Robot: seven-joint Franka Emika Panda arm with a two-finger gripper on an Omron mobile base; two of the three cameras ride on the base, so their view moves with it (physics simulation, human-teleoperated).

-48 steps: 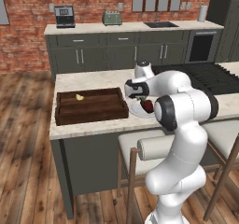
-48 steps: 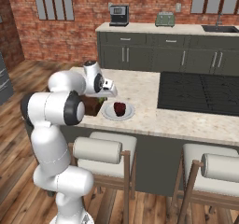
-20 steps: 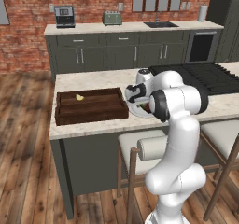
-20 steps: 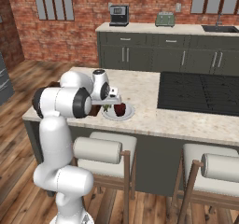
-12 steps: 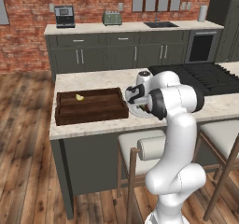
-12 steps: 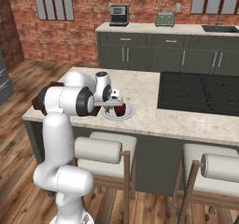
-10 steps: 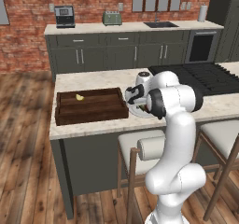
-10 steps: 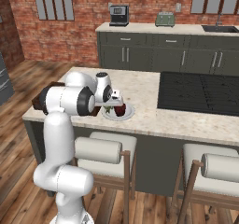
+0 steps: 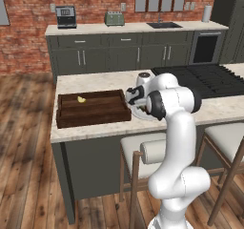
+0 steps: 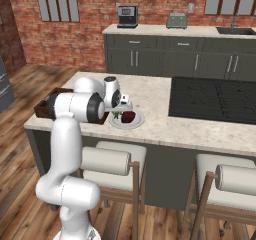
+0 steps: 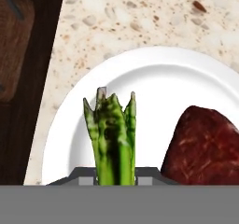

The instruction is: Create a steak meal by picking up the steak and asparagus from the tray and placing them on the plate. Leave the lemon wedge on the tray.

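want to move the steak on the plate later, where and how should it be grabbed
Grip the steak across its rounded sides, coming straight down from above. It lies flat on the plate, so only its top and sides are free. The asparagus, held in the end effector, stands close beside it, so that should be cleared first.

The lemon wedge (image 9: pixel 81 99) lies in the tray (image 9: pixel 94 117) (far left corner), the plate (image 9: pixel 141 113) just beside.

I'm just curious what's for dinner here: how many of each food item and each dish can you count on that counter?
Steak: 1
Asparagus: 1
Lemon wedge: 1
Plate: 1
Tray: 1
Total: 5
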